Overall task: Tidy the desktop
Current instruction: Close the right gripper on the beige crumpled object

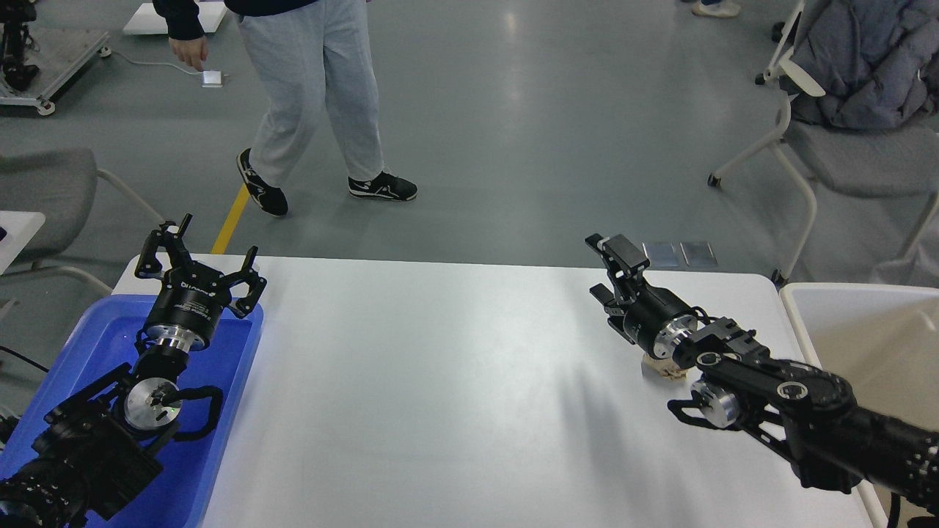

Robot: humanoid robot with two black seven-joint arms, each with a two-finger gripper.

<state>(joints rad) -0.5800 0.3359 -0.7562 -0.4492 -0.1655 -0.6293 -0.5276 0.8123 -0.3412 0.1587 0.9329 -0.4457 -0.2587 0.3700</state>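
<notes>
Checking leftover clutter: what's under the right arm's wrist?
A small tan object lies on the desktop, mostly covered by the right arm; what it is cannot be told.

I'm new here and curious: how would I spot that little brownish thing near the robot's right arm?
Start at the big white desktop and go to its right side, short of the cream bin. There, partly hidden under the right arm's wrist, sits a small tan lump. It is the only loose thing on the white surface.

The left gripper points away from the robot with both fingers spread wide, its arm rising from the lower left. The right gripper angles up and leftward, fingers parted, its arm reaching in from the lower right.
</notes>
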